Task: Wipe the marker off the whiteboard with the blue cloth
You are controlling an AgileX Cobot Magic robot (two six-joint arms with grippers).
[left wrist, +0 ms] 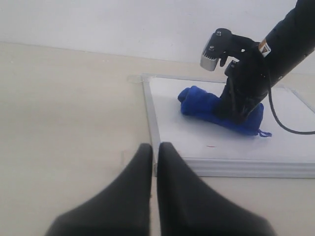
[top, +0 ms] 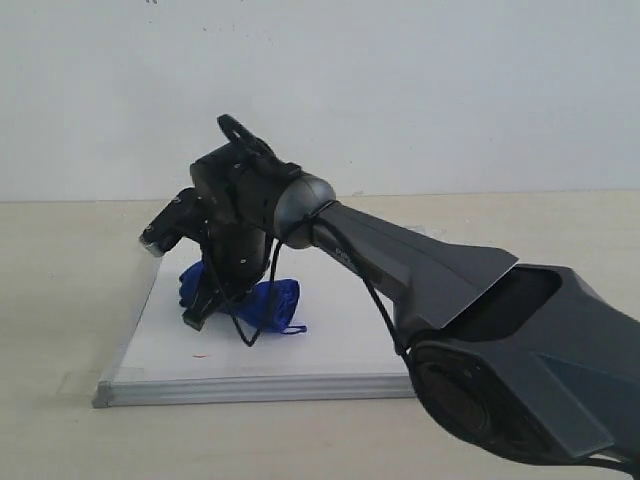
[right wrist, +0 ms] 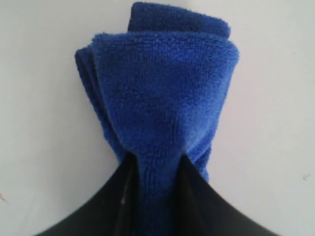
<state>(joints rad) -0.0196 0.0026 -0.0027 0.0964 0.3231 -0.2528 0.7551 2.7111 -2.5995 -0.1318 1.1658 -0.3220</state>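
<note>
**Right pincer** (right wrist: 157, 169): both fingers pinch the blue cloth (right wrist: 157, 98) across its middle. The cloth is a bunched plush roll that bulges out past the fingertips. One end of it carries a small blue loop (top: 293, 329).

**Beneath the pincer:** the cloth is pressed against the whiteboard (top: 340, 345), whose silver-grey frame lies flat on the beige table (top: 60, 300).

**Marker** (top: 200, 354): a short red trace lies on the board just beside the pincer, between its fingertips and the near frame rail.

**Behind the pincer:** a small orange-and-white label (left wrist: 264, 45) sits on the arm; its writing is too small to read.

**Left pincer** (left wrist: 153, 162): the fingers are pressed together and hold nothing. It hangs over the table off the board's corner, well apart from the right pincer.
</note>
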